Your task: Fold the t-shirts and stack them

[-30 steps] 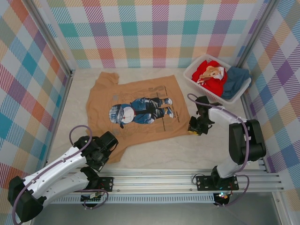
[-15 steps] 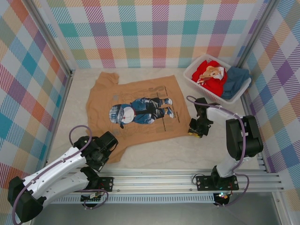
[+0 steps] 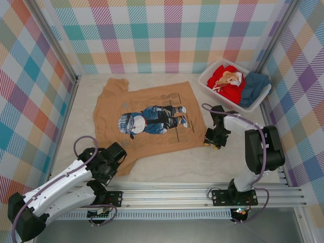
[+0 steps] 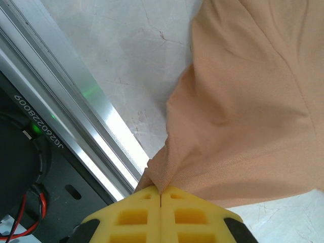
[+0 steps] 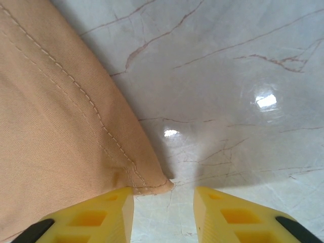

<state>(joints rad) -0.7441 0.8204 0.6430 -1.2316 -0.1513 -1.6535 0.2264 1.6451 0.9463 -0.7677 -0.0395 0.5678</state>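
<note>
White-shelled arms (image 3: 61,183), black joints, looping purple cables (image 3: 81,143); yellow grid-pocketed end effector pads (image 4: 132,218)

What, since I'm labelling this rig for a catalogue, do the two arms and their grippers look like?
Both the left arm and the right arm have white tube-like links joined by bulky black joints, with a thin purplish cable looping along each. The left gripper and the right gripper have bright yellow blocky fingers with square recessed pockets, set on black mounts.
</note>
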